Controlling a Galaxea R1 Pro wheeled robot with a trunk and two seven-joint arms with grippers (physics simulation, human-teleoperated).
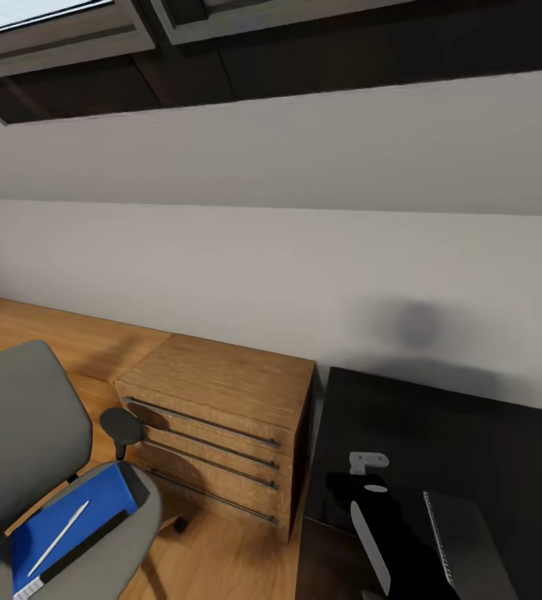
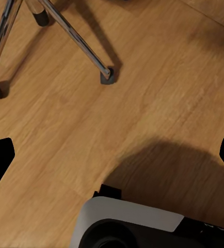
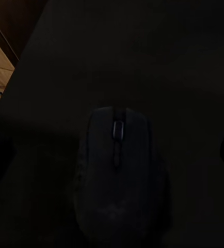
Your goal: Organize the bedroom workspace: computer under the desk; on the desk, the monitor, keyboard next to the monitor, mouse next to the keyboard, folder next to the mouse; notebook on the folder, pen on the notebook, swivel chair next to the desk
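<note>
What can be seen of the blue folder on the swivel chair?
The flat bright blue rectangular folder lies on the grey upholstered seat of the swivel chair, at the head view's lower left. It has a dark edge along one long side and a white end at its near corner. A slim white pen rests diagonally on its cover.

No readable text, label, brand, number or sign is showing anywhere, whether on the flat bright blue folder [image 1: 71, 521] at seven o'clock in the head view or on the small dark oval mouse [image 3: 120, 175].
</note>
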